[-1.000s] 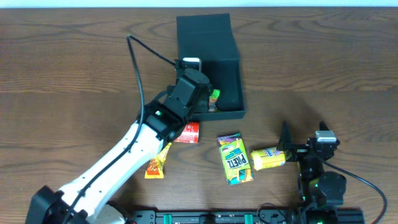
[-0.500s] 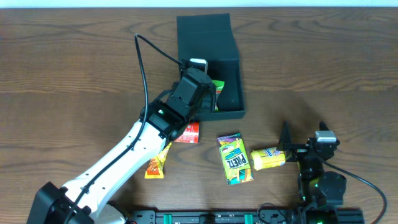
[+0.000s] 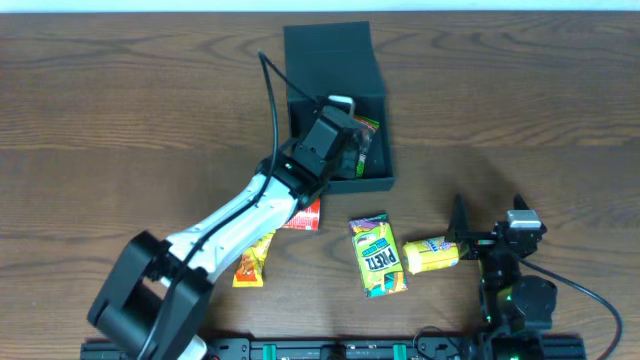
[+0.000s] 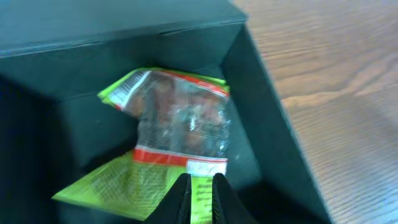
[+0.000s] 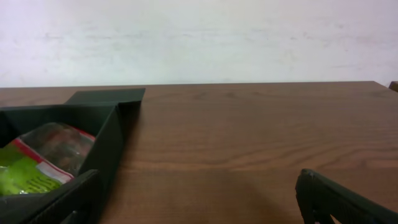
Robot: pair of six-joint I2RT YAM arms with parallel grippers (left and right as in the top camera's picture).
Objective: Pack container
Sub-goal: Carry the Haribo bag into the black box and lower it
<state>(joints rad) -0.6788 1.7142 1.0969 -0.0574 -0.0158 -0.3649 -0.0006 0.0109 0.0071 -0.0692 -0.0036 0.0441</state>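
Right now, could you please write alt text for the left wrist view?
A green and clear plastic snack packet with a red stripe lies inside the dark teal cardboard container. The left gripper, fingers nearly together, shows at the bottom edge; the brown wooden table is at the right.

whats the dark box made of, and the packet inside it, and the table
The container looks like matte cardboard: dull dark teal, flat panels, a folded flap lid. The packet inside seems to be thin plastic film: glossy, crinkled, partly see-through. The table shows brown wood grain, possibly a laminate.
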